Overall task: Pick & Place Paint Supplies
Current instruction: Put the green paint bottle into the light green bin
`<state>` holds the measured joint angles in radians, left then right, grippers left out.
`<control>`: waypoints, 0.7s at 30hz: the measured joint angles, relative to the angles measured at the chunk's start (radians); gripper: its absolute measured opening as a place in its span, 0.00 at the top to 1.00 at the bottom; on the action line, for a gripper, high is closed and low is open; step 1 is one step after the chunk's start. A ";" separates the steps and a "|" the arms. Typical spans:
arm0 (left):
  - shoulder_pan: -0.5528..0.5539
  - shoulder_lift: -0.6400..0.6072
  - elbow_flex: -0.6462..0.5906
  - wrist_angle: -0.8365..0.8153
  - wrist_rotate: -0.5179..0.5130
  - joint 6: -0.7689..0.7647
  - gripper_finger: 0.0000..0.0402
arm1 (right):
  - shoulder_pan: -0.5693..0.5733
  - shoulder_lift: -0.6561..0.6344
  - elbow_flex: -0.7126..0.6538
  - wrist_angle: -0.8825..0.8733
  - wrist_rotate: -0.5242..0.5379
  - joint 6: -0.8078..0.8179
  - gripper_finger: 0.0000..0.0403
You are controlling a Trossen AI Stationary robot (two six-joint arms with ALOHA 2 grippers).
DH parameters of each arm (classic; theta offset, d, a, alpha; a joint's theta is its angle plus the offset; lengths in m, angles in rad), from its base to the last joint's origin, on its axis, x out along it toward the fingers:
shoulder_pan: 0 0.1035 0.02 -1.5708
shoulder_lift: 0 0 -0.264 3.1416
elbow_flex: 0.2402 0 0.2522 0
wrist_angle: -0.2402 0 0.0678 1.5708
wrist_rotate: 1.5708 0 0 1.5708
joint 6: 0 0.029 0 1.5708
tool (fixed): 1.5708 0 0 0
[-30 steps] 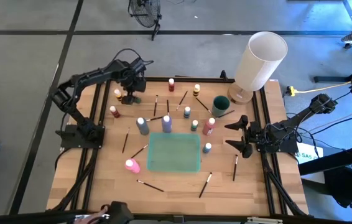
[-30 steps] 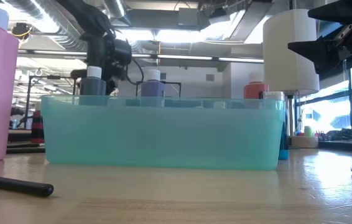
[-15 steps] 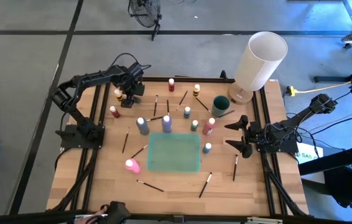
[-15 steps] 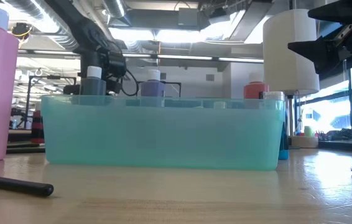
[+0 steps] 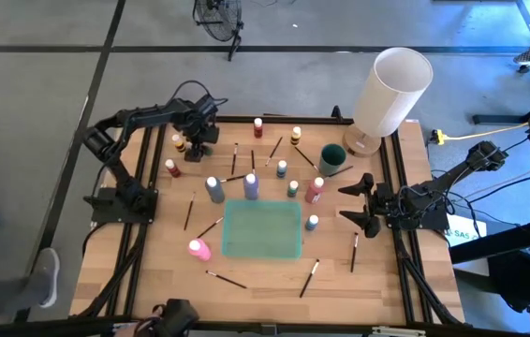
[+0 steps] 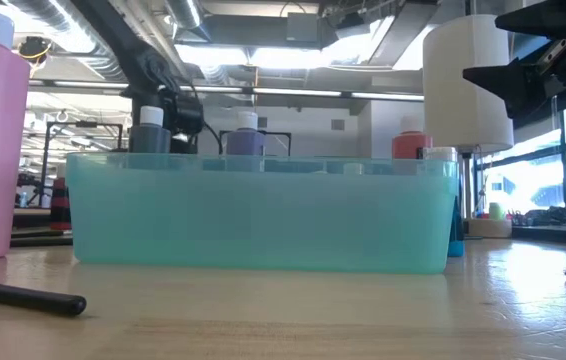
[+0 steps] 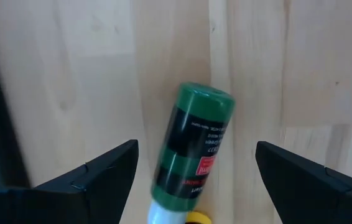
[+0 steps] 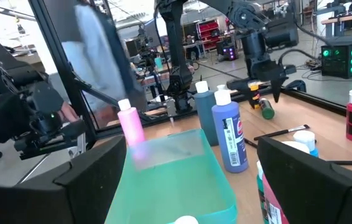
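Left gripper (image 5: 197,147) has dropped lower over the green bottle (image 7: 193,152).

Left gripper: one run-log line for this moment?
left gripper: jaws open, over lying green bottle, no contact | right gripper: open, waiting at right edge | teal bin: empty

Left end effector (image 5: 193,145) lowered (fingers spread); right end effector (image 5: 357,199) open
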<state>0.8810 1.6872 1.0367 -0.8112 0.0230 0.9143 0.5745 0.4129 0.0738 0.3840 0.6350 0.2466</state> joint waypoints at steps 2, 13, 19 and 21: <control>0.000 0.024 0.000 0.000 -0.002 -0.010 0.20 | 0.000 0.000 0.000 0.000 0.000 0.000 0.09; 0.003 0.144 0.004 0.000 -0.083 -0.015 0.20 | 0.000 0.000 0.000 -0.003 0.000 0.000 0.09; 0.003 0.148 0.004 0.004 -0.085 -0.017 0.24 | 0.000 0.000 0.000 -0.023 0.000 0.000 0.09; 0.003 0.148 0.003 0.008 -0.085 -0.019 0.29 | 0.000 0.000 0.000 -0.023 0.000 0.000 0.09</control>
<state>0.8845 1.8355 1.0401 -0.8032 -0.0620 0.8951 0.5743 0.4129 0.0738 0.3609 0.6350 0.2466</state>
